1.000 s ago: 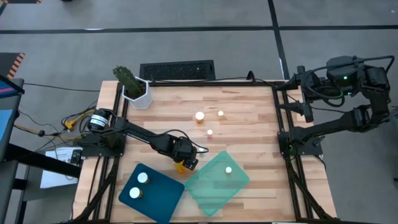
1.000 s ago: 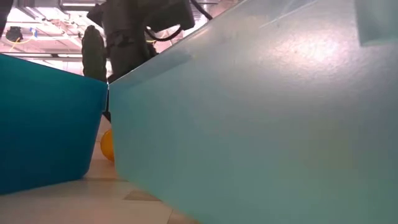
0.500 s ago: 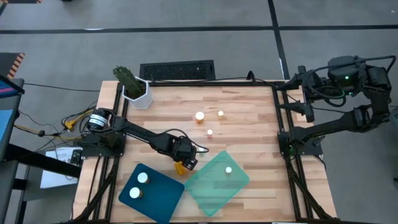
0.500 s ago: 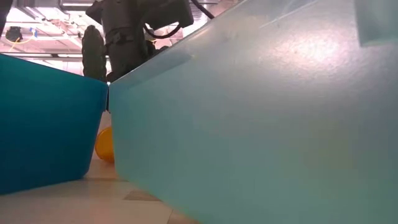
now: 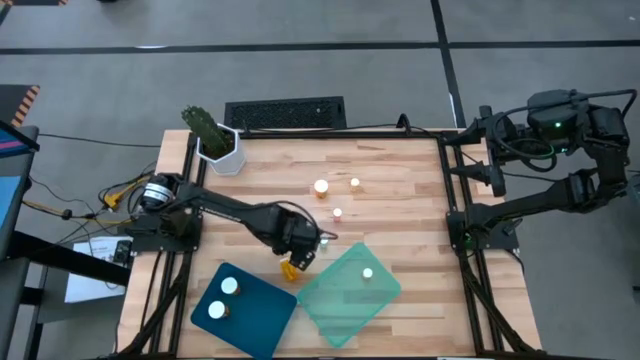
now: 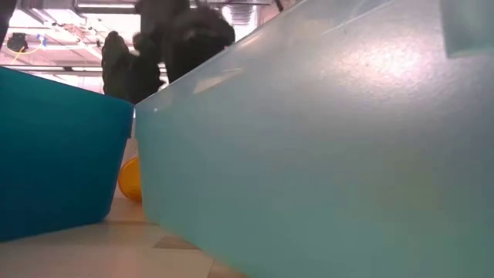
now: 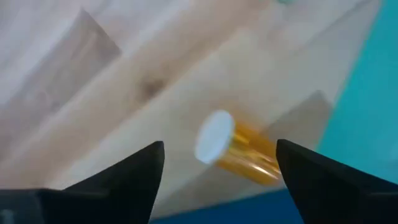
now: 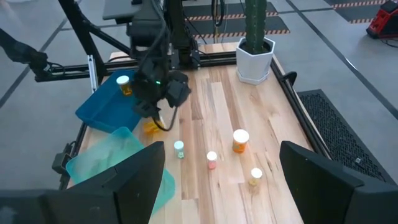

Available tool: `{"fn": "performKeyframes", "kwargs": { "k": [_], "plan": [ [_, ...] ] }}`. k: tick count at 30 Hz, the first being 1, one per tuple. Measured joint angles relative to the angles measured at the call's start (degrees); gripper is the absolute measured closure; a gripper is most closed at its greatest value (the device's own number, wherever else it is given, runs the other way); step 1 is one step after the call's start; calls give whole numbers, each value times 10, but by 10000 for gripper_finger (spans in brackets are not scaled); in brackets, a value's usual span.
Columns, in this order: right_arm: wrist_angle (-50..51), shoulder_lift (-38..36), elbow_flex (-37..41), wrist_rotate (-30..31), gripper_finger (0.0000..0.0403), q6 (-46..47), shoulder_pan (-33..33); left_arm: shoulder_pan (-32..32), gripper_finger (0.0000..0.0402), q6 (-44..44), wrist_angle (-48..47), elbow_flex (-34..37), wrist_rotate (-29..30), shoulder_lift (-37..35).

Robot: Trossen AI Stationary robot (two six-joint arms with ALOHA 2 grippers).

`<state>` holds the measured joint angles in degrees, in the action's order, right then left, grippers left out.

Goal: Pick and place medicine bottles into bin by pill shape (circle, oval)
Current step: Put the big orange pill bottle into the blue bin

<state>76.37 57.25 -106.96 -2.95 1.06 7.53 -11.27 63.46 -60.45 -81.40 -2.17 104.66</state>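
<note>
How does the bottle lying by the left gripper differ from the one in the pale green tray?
The bottle by the left gripper lies on its side on the bare table, between the trays. The bottle in the pale green tray stands upright, showing only its cap from above. Both have white caps.

The surface [image 5: 380, 215] is pale wood planks in a black metal frame, standing on a grey floor [image 5: 300, 70] crossed by dark seams. Just beyond the surface's far edge a black grille mat [image 5: 285, 113] lies on the floor. Left of the surface, cables [image 5: 75, 205] and papers [image 5: 90, 265] lie on the floor, with a blue item [image 5: 12, 205] at the edge, perhaps a cart. Striped tape [image 8: 211, 18] marks the floor beyond. Ceiling lights [image 6: 46, 46] glow overhead.
</note>
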Motion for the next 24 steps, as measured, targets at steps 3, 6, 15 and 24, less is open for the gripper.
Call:
{"fn": "performKeyframes", "kwargs": {
  "k": [3, 6, 15, 24],
  "plan": [
    [3, 0, 0, 0, 78, 0, 0, -30, 98, 71, 6, -7, -2, 0],
    [20, 0, 0, 0, 78, 0, 0, -63, 98, 164, 22, 3, 8, 0],
    [36, 0, 0, 0, 78, 0, 0, -104, 98, 339, 69, 49, 61, 0],
    [35, 0, 0, 0, 78, -2, 0, -75, 98, 367, 116, 100, 79, 0]
  ]
}}
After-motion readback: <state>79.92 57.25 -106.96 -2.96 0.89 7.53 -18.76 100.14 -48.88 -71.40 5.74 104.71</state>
